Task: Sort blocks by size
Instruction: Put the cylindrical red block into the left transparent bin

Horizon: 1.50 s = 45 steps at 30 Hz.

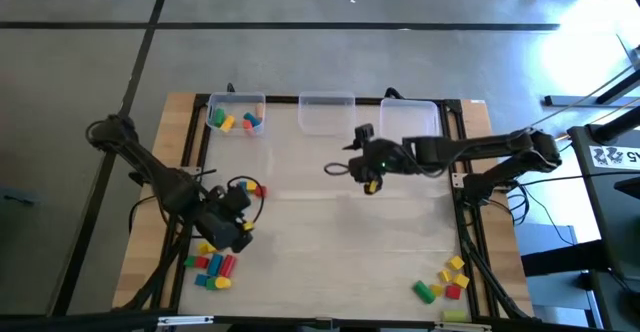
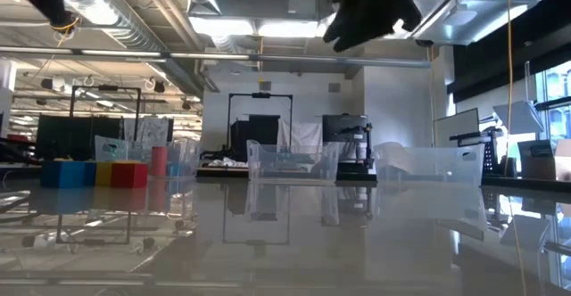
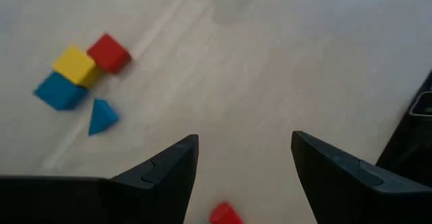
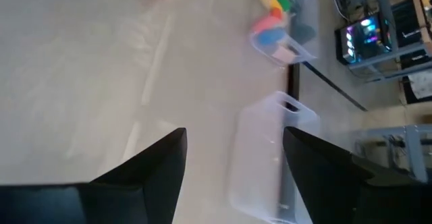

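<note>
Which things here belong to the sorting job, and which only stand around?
Job:
- blocks left front
- blocks right front
- blocks in the left bin
- left gripper
- right gripper

Around:
- middle bin
- right bin
- table frame

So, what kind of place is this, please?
Probably a robotics lab or workshop: exposed ceiling ducts, a monitor on a stand behind the table, and clear bins with toy blocks.
</note>
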{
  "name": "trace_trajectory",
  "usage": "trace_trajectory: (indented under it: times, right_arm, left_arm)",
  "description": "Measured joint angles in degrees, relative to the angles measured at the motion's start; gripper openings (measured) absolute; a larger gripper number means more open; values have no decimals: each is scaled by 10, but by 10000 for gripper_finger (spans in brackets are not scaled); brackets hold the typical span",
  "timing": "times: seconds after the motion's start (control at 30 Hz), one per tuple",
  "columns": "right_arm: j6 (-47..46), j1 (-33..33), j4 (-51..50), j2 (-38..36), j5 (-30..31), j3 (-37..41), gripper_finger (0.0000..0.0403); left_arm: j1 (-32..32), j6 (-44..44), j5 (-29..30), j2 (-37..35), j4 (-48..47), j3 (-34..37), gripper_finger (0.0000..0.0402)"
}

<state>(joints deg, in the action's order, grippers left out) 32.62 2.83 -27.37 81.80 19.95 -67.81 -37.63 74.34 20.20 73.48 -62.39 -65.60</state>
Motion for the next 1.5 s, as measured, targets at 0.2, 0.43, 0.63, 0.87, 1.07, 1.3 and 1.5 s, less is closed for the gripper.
trace_trajectory:
  times: [0.2,0.43,0.63,0.87,1.07,1.3,1.5]
  right_arm:
    - [-8,27,105,12,0,65,250]
    - [-9,37,149,17,0,77,250]
    - [-9,36,179,17,0,77,250]
    - [-9,35,177,17,0,77,250]
    - [-9,35,177,17,0,77,250]
    - [-8,35,177,17,0,77,250]
    - [-8,35,177,17,0,77,250]
  left_arm:
    - [-20,44,-53,40,-1,0,235]
    - [-48,104,-126,92,6,0,235]
    - [-73,128,-139,131,22,0,235]
    - [-106,154,-139,174,40,1,235]
    - [-129,213,-139,206,65,17,235]
    - [-134,245,-142,226,66,25,235]
    - [-133,245,-142,238,64,34,235]
